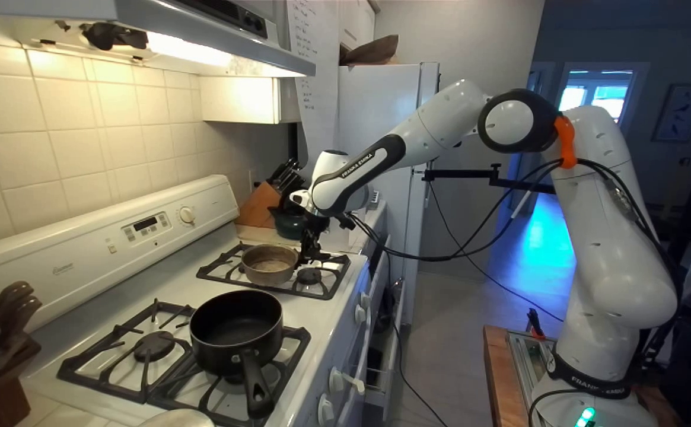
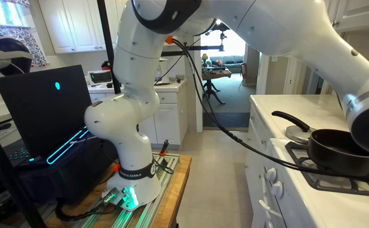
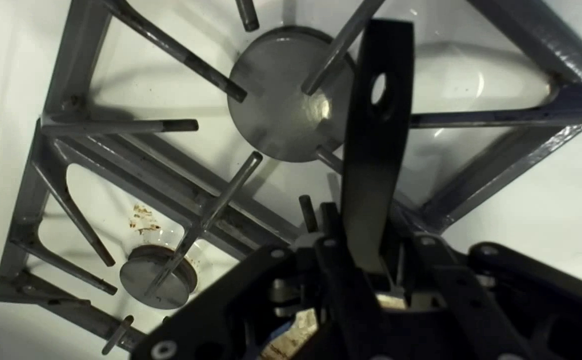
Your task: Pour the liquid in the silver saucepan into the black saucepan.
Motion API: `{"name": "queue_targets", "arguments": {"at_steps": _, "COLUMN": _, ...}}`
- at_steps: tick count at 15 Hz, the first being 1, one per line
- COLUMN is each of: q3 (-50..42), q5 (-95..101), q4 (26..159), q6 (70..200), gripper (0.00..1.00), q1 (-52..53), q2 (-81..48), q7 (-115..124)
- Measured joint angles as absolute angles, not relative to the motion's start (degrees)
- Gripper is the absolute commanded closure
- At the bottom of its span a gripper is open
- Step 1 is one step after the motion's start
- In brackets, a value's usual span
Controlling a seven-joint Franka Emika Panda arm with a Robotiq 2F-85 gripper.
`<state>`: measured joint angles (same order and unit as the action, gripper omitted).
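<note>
The silver saucepan (image 1: 269, 265), dull with a brownish inside, is at the far burner grate; whether it rests there or hangs just above I cannot tell. Its dark handle (image 3: 378, 135) runs between my fingers in the wrist view, and my gripper (image 3: 368, 227) is shut on it. In an exterior view the gripper (image 1: 311, 252) is at the pan's right side. The liquid cannot be made out clearly. On the near grate sits the black saucepan (image 1: 235, 332), upright, its long handle (image 1: 256, 385) towards the near counter; it also shows in an exterior view (image 2: 342, 155).
A range hood (image 1: 215, 35) hangs over the stove. Behind the far grate are a dark kettle (image 1: 289, 222) and a knife block (image 1: 260, 204). Another knife block (image 1: 1, 356) stands at the near left. A lid (image 2: 296, 134) lies beside the black saucepan. Cables (image 1: 440, 255) droop from the arm.
</note>
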<state>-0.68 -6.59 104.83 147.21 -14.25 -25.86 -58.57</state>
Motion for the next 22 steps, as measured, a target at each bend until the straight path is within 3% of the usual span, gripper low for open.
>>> {"name": "queue_targets", "arguments": {"at_steps": 22, "q3": 0.7, "q5": 5.5, "q4": 108.8, "q6": 150.4, "gripper": 0.94, "q1": -7.1, "q2": -18.1, "q7": -57.9}}
